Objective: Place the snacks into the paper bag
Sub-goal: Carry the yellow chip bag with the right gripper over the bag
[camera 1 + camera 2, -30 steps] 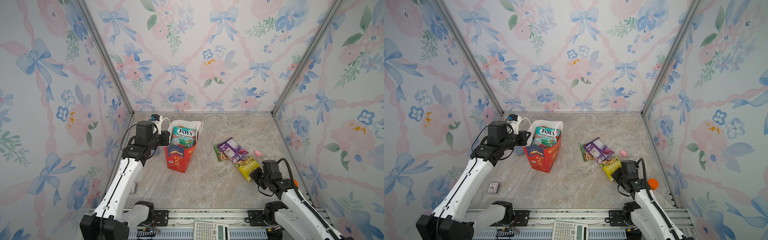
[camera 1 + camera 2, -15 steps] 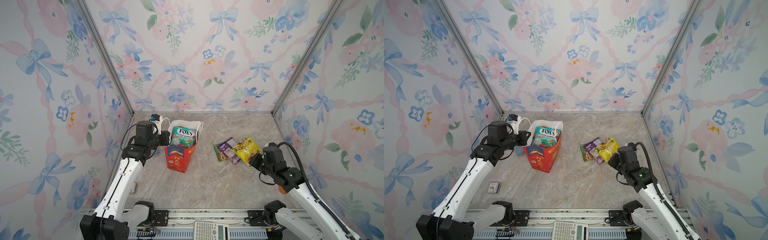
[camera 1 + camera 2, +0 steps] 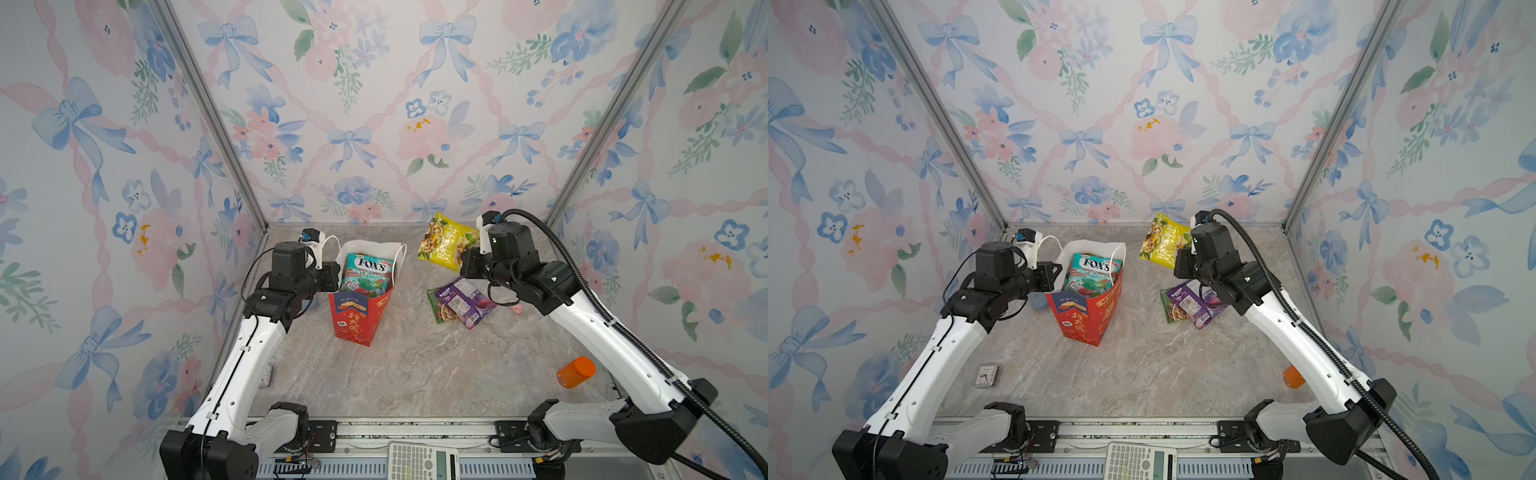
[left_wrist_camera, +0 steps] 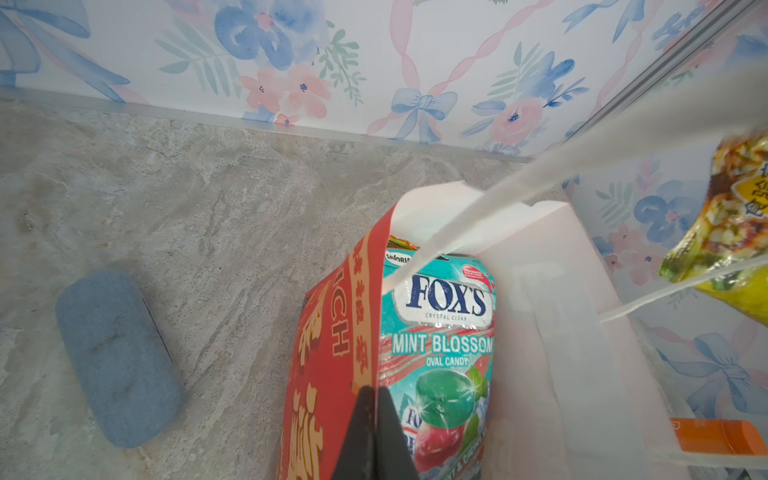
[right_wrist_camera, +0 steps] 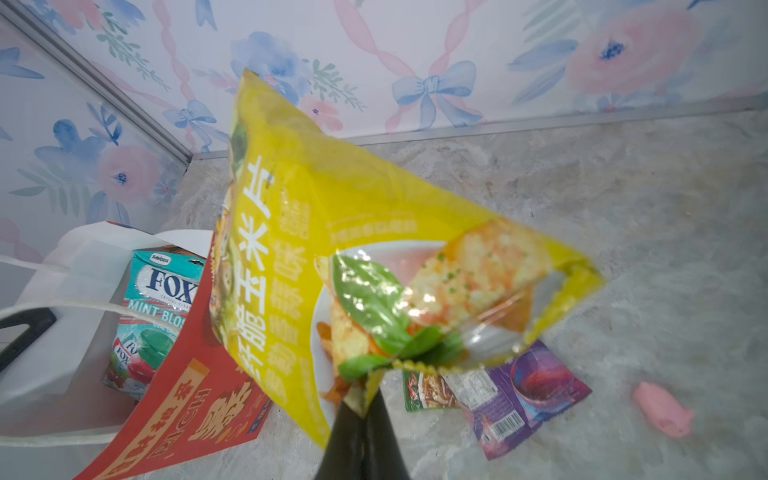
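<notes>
Right gripper (image 5: 365, 401) pinching corner of yellow packet (image 5: 316, 232); packet fans out beyond fingertips, off table (image 5: 623, 199). Left gripper (image 4: 374, 399) pinching paper bag (image 4: 328, 357) rim; teal packet (image 4: 440, 332) inside bag, just beside fingertips.

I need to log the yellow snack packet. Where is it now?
In both top views the yellow snack packet hangs clear of the table, pinched in the right pincer, right of the red paper bag and near the purple packet.

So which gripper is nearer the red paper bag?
Left. The left gripper is shut on the rim of the paper bag; the right gripper hangs in the air to its right, apart from it, holding a yellow snack packet.
</notes>
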`<state>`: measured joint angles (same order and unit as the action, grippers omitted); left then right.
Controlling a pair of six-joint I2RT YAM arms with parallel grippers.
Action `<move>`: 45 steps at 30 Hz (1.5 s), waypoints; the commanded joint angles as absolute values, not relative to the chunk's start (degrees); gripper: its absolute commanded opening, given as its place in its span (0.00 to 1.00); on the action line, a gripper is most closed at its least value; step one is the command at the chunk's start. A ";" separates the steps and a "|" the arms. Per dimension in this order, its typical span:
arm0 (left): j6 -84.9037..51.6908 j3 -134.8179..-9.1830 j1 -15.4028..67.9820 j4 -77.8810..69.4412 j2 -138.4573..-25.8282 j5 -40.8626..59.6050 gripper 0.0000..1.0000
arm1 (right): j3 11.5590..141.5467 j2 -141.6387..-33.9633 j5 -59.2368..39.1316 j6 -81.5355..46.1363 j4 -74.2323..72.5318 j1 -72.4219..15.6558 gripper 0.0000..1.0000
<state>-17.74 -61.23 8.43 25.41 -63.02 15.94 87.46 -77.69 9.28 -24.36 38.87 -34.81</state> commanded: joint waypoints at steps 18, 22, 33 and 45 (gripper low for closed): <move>-16.96 -62.17 7.89 21.59 -61.83 17.92 0.00 | 131.69 -108.00 -2.58 -3.64 52.86 -39.62 0.00; -16.92 -62.35 7.91 21.60 -62.18 17.93 0.00 | 138.86 -113.03 -3.03 -0.70 57.77 -40.86 0.00; -16.35 -62.43 7.90 21.55 -62.71 17.67 0.00 | 139.61 -114.26 -5.27 4.08 61.55 -43.58 0.00; -16.18 -62.52 7.86 21.60 -62.75 17.58 0.00 | 138.25 -114.24 -5.98 10.13 65.08 -45.48 0.00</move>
<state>-17.72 -61.23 8.21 25.41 -63.11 16.40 137.71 -114.08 -4.80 7.51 62.35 -44.34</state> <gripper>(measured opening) 0.047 0.047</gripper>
